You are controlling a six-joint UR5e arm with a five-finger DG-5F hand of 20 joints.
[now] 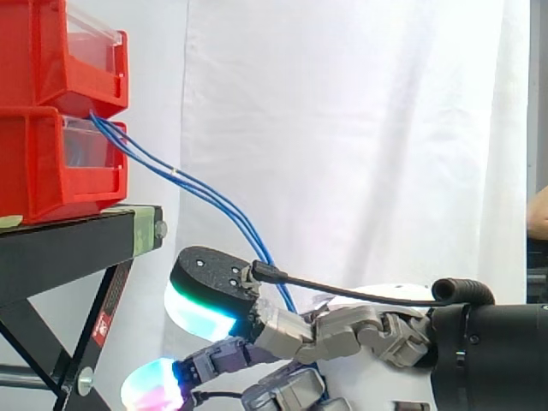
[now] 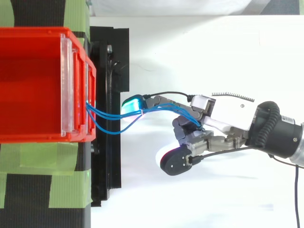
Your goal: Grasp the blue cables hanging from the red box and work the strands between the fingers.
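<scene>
Several thin blue cables (image 1: 214,199) come out between the two stacked red bins (image 1: 51,163) and slope down to the right into my hand (image 1: 342,330). From above, the cables (image 2: 114,116) leave the red bin's front (image 2: 90,109), cross one outstretched finger with a cyan-green pad (image 2: 133,103), and end among curled fingers near the palm (image 2: 223,111). The hand sits right of the stand and below the bins, its fingers curled round the strands. The thumb's black-backed pad (image 2: 175,162) lies below the cables.
The bins rest on a black stand (image 1: 68,244) with green tape (image 2: 28,156) on its top. A white curtain (image 1: 360,128) hangs behind. What seems a person's arm (image 1: 539,214) shows at the right edge.
</scene>
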